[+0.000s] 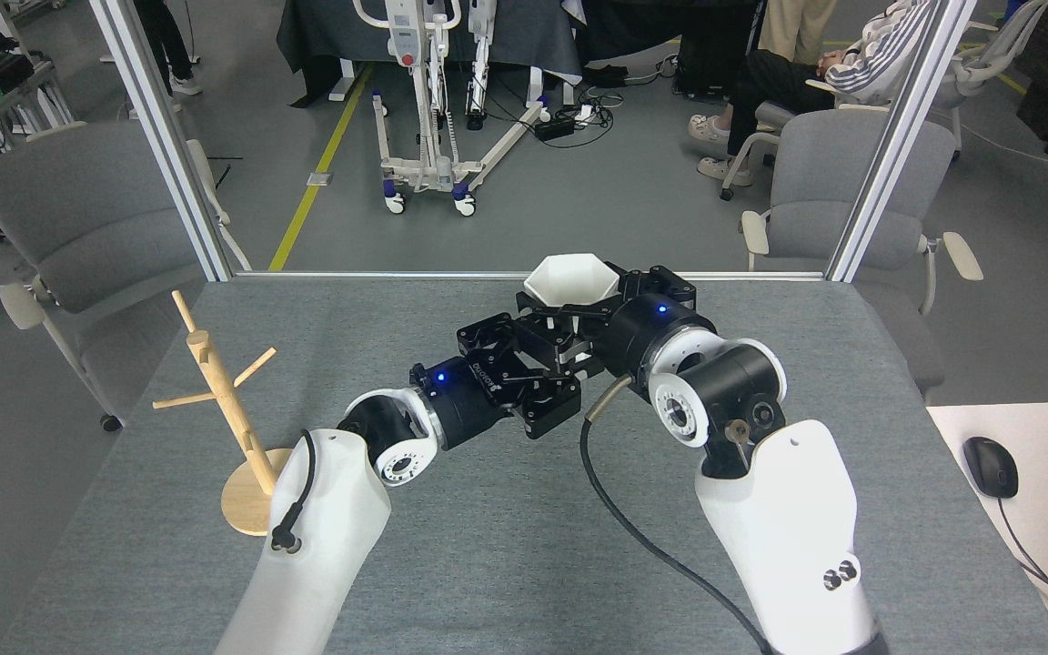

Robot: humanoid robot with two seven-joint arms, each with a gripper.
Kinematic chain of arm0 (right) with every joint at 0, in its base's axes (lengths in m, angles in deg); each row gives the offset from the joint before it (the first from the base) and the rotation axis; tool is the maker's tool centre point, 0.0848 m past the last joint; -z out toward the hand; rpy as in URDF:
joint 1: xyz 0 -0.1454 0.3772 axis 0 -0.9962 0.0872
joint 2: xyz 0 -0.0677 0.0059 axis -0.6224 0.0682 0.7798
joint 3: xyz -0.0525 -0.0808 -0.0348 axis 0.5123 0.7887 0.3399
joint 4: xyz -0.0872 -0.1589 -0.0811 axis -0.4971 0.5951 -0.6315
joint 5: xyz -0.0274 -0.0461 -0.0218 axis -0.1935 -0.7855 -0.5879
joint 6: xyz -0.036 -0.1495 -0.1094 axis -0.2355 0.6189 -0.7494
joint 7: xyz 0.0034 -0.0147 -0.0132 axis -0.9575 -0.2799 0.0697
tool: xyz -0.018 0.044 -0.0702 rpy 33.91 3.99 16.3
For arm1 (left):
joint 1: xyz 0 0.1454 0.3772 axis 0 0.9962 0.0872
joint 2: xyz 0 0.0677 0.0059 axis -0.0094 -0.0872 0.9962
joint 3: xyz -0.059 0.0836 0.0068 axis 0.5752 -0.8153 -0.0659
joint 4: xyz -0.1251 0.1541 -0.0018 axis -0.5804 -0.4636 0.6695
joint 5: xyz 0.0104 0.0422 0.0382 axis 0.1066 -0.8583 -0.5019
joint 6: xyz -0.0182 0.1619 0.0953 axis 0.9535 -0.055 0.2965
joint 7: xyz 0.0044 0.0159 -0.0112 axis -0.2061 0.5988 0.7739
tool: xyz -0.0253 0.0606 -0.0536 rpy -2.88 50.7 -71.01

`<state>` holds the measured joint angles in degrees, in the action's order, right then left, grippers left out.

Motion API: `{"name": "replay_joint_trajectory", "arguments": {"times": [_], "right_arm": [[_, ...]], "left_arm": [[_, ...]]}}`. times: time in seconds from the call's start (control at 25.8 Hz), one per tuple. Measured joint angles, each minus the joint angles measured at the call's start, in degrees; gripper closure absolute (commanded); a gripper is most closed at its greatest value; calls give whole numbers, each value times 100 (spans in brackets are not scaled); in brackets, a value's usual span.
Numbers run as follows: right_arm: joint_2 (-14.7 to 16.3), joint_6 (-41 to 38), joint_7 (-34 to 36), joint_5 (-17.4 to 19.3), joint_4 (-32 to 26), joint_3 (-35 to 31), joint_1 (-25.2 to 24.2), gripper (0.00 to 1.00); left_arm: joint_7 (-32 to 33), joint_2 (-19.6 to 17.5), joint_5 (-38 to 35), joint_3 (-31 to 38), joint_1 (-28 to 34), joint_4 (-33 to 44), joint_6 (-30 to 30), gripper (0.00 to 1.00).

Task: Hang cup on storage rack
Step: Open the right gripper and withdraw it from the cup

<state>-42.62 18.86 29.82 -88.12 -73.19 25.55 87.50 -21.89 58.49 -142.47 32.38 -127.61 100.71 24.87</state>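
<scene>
The white faceted cup (571, 278) is held upright above the far middle of the table, its hexagonal rim facing up. My right gripper (568, 326) is shut on the cup's lower part, which its black fingers hide; the handle does not show. My left gripper (538, 364) stands open just below and left of the cup, its fingers spread beside the right gripper's fingers. The wooden storage rack (222, 391) stands at the table's left edge on its round base (242, 509), well left of both grippers, with bare pegs.
The grey table (506, 546) ends at a metal frame with two posts (169, 136) at the back. Grey chairs stand behind both back corners, and a seated person (815, 64) is beyond. A white desk with a mouse (990, 466) adjoins at right.
</scene>
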Motion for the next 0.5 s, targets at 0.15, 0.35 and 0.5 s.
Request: {"name": "replay_joint_trajectory", "arguments": {"times": [0.15,0.35,0.5], "right_arm": [[-6,0,360,8,-1,-12,3,1],[-3,0,926,10,-1,-39,4,1],[-5,-1,1631,14,6,-83,3,1]], "left_arm": [[34,0,0,0,8,-1,-4,100],[96,6,5,34,9,-1,-11,100],[110,6,2,68,16,-6,-22,100]]}}
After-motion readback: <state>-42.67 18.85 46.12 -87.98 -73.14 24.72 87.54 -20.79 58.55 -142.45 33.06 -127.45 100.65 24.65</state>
